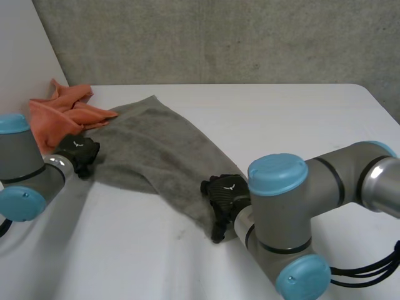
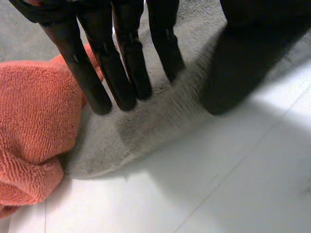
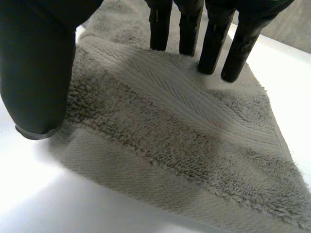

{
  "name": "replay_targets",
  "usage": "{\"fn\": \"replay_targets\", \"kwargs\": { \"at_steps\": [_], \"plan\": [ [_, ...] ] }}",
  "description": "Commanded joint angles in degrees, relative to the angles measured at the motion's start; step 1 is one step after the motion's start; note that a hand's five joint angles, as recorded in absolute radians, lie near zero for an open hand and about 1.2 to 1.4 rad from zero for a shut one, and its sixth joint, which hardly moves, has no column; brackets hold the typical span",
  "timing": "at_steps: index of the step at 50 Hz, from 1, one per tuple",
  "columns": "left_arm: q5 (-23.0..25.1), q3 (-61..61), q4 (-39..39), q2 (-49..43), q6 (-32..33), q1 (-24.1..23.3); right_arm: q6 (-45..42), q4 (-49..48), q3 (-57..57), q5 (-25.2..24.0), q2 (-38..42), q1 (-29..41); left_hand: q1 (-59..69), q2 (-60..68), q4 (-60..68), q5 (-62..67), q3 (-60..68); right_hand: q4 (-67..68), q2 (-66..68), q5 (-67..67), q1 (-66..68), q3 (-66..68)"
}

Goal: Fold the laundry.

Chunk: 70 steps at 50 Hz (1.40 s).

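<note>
A grey towel (image 1: 156,150) lies spread slantwise across the white table (image 1: 281,119), running from the back left to the front middle. My left hand (image 1: 78,153) is at the towel's left corner, beside an orange towel (image 1: 62,112). In the left wrist view its straight fingers (image 2: 92,77) rest their tips on the grey towel (image 2: 160,121), with the thumb set apart on the same cloth. My right hand (image 1: 225,197) is at the towel's near end. There its straight fingers (image 3: 214,43) touch the grey pile (image 3: 184,136), and the thumb stands at the cloth's edge.
The orange towel (image 2: 34,126) lies crumpled at the table's back left, touching the grey towel's corner. A grey wall runs behind the table. The table's right half and front left are bare white surface.
</note>
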Motion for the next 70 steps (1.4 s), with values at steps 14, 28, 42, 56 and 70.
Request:
{"fn": "replay_targets", "kwargs": {
  "at_steps": [14, 28, 42, 56, 70],
  "plan": [
    [-1.09, -4.32, 3.27, 13.65, -7.43, -5.95, -5.48, -4.80, -0.89, 2.99, -6.00, -1.73, 26.53, 29.35, 29.41, 29.81, 29.56, 59.96, 59.82, 60.29, 62.76, 59.61],
    [-0.56, -10.48, -0.06, 43.62, -20.27, -12.01, -24.92, 2.39, -6.84, 0.18, -24.74, -18.08, 26.53, 29.35, 29.41, 29.81, 29.56, 59.96, 59.82, 60.29, 62.76, 59.61],
    [-0.47, -14.35, -2.71, 36.36, -22.38, -23.43, -24.21, 13.30, -26.88, -2.81, -6.04, -22.83, 26.53, 29.35, 29.41, 29.81, 29.56, 59.96, 59.82, 60.29, 62.76, 59.61],
    [-3.55, 3.40, 4.04, 8.83, -22.21, -25.47, -24.30, 14.27, -49.92, 2.20, 19.29, -22.31, -18.02, -15.20, -15.14, -14.74, -14.99, -10.04, -10.18, -9.71, -7.24, -10.39],
    [-11.90, -8.27, 0.82, 22.61, -25.45, -26.87, -27.29, 17.52, -29.47, 1.85, -3.45, -22.92, -42.75, -39.93, -39.87, -39.48, -39.72, -10.04, -10.18, -9.71, -7.24, -10.39]
  ]
}}
